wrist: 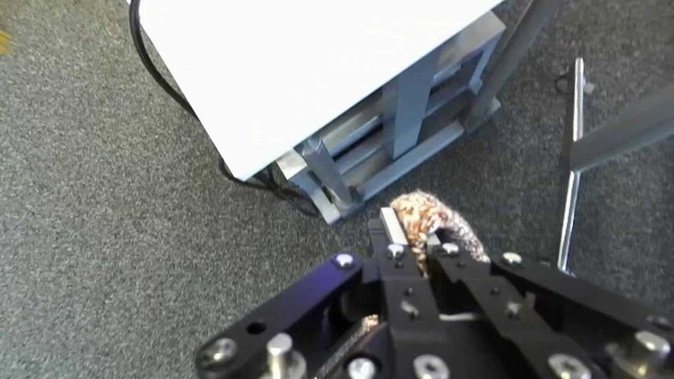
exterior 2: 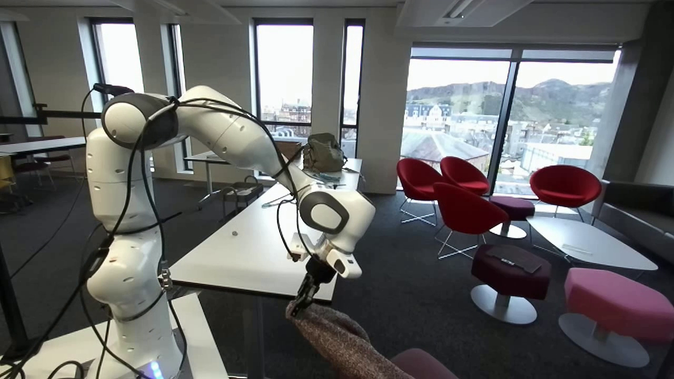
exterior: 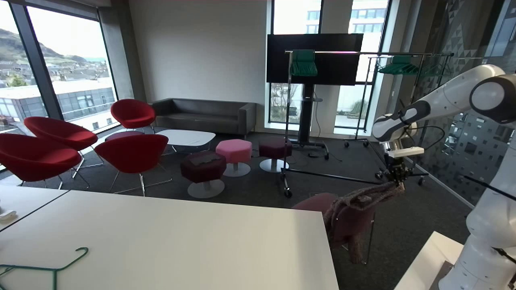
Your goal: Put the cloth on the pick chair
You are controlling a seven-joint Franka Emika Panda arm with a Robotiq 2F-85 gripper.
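While arm (exterior 2: 227, 138) arches, angled dn — claw (wrist: 412, 234) pinches cloth (exterior 2: 342, 337) nr end.

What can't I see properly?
Fuzzy brown cloth: bottom edge cuts it off in an exterior view.
Dull pink curved chair: cloth and flat white table hide parts in an exterior view.
Thin green hanger: left and bottom edges crop it in an exterior view.
Wrist view: black metal claw covers some cloth.

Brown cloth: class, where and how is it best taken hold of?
Probably the brown cloth is best pinched at its raised end, from above, where the pincer holds it: that bunched, narrow end juts clear of the pink chair, while the rest drapes over it.
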